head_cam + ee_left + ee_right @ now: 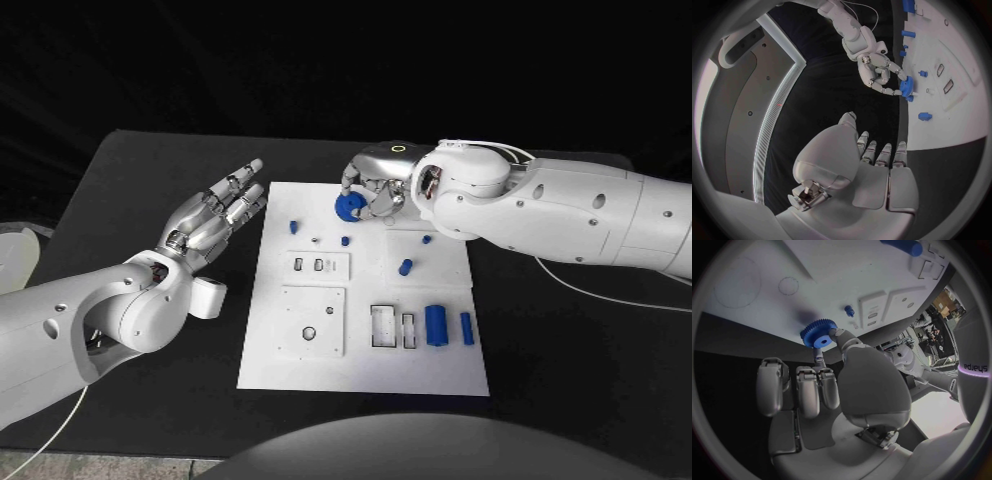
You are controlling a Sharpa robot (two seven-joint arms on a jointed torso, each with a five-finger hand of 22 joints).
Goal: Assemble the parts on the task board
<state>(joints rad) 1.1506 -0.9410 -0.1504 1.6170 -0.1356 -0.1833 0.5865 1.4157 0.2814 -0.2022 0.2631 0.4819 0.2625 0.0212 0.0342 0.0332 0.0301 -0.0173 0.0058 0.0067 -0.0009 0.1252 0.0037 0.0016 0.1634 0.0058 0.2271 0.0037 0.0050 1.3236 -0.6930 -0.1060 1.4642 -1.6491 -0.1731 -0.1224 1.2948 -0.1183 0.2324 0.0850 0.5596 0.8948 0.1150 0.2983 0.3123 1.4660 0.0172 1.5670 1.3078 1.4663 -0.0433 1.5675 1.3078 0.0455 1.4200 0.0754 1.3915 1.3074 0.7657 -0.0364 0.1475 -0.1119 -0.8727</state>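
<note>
The left hand hovers over the black tabletop just off the white board's nine o'clock edge, fingers straight and spread, holding nothing; its fingertips point toward one o'clock. On the board, small blue pegs stand near its upper left, a short blue pin lies right of centre with its long axis running roughly one to seven o'clock, and two blue cylinders lie side by side near four o'clock, long axes running twelve to six. At the board's twelve o'clock edge the right hand pinches a blue toothed gear between thumb and fingers. In the right wrist view the gear's flat face and hub face the camera, its lower rim hidden by the fingertips. The gear is held clear of the board.
</note>
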